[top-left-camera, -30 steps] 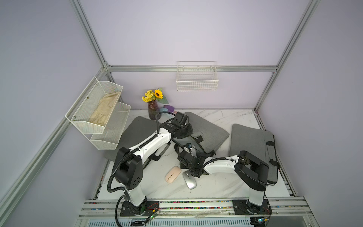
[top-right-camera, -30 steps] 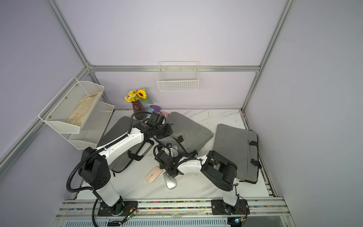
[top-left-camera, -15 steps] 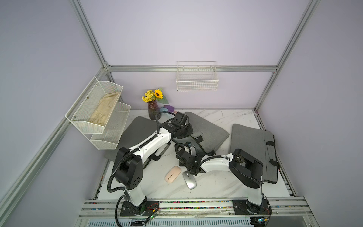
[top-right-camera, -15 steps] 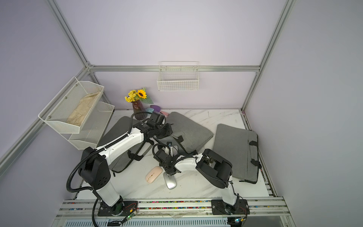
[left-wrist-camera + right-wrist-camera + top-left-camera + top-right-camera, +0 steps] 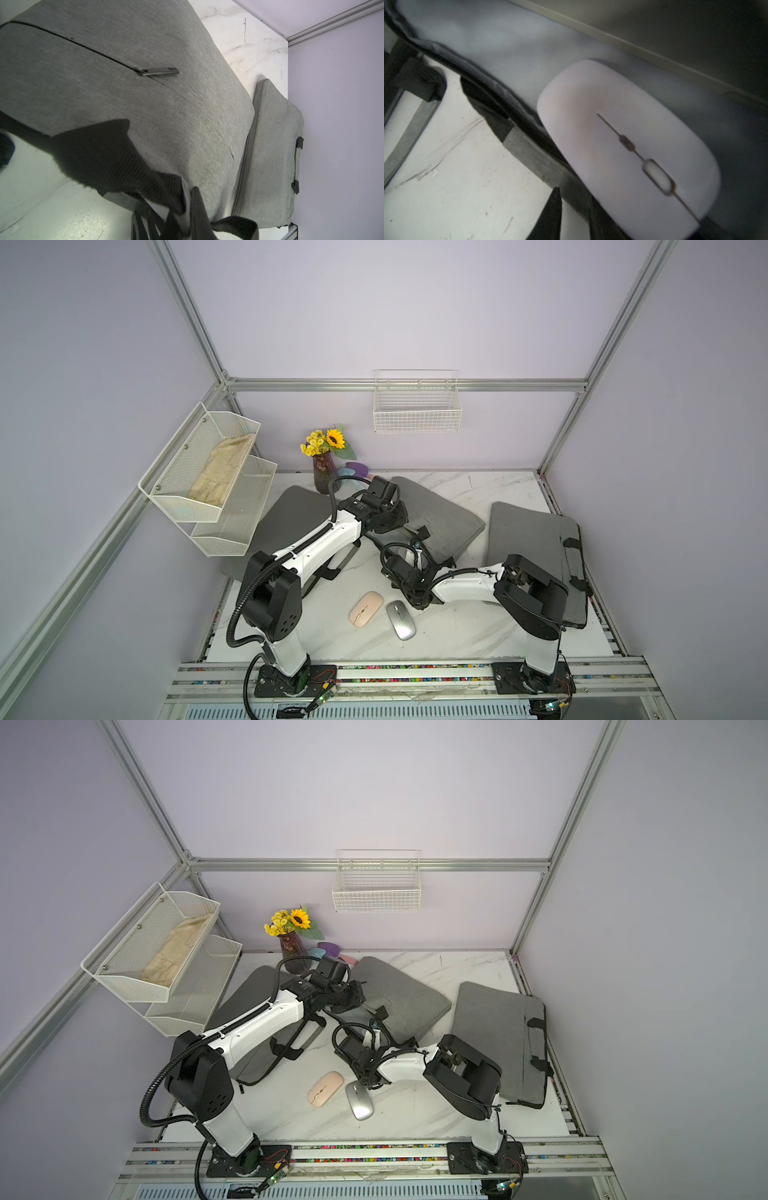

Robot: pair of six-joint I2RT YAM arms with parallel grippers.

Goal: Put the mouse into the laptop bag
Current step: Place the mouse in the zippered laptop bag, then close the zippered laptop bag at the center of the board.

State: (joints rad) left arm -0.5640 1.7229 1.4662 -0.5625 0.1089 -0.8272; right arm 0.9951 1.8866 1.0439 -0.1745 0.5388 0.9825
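Observation:
The grey laptop bag (image 5: 440, 518) (image 5: 145, 83) lies in the middle of the table. My left gripper (image 5: 391, 521) (image 5: 187, 207) is shut on the fabric edge of its upper lip, beside a black handle strap, and holds the mouth up. My right gripper (image 5: 413, 560) (image 5: 577, 207) is at that mouth. Its jaws stand a little apart, and only table and the bag's edge show in the gap. The white mouse (image 5: 623, 135) lies on the pale lining just inside the mouth. It is beside one finger, not between the two.
A pink mouse (image 5: 365, 609) and a silver mouse (image 5: 401, 619) lie on the marble near the front. Two more grey bags lie at the right (image 5: 532, 547) and the left (image 5: 291, 518). A flower vase (image 5: 326, 466) stands at the back and a wire shelf (image 5: 208, 477) hangs at the left.
My right gripper has moved away from the two loose mice and forward to the bag's mouth. The left arm has held still.

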